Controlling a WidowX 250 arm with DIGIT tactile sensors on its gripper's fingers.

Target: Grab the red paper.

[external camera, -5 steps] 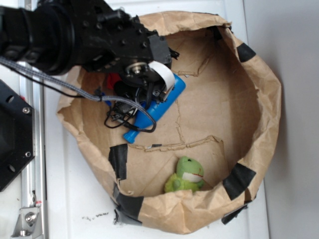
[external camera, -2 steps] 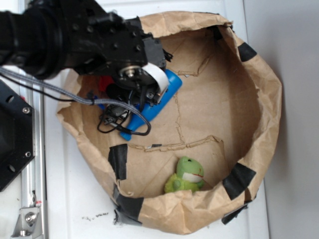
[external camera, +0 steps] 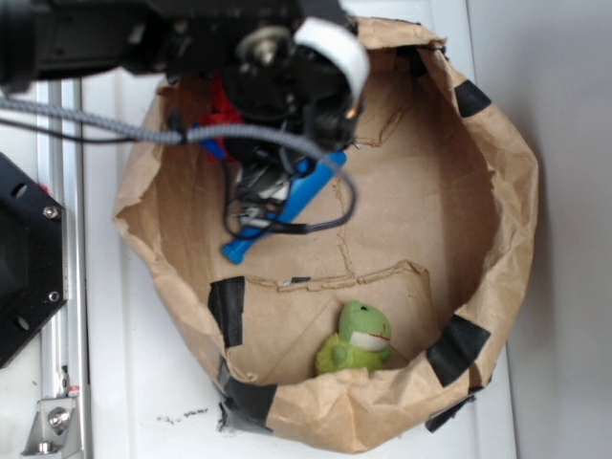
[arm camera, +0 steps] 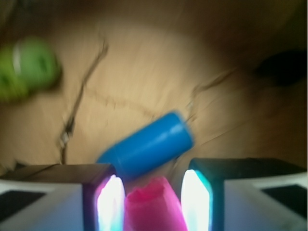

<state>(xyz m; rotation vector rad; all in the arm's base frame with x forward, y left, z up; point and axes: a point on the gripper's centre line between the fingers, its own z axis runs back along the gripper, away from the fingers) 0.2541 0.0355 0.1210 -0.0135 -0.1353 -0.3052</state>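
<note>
The gripper [arm camera: 150, 202], jaws clamped on the red paper [arm camera: 153, 204], has risen away from the blue bottle [arm camera: 147, 144], so the grab seems done.

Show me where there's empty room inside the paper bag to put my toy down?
The right half of the brown paper bag floor is bare, between the blue bottle, the green frog and the right wall. It's crowded at the upper left, where the gripper hangs with the red paper between its fingers.
</note>
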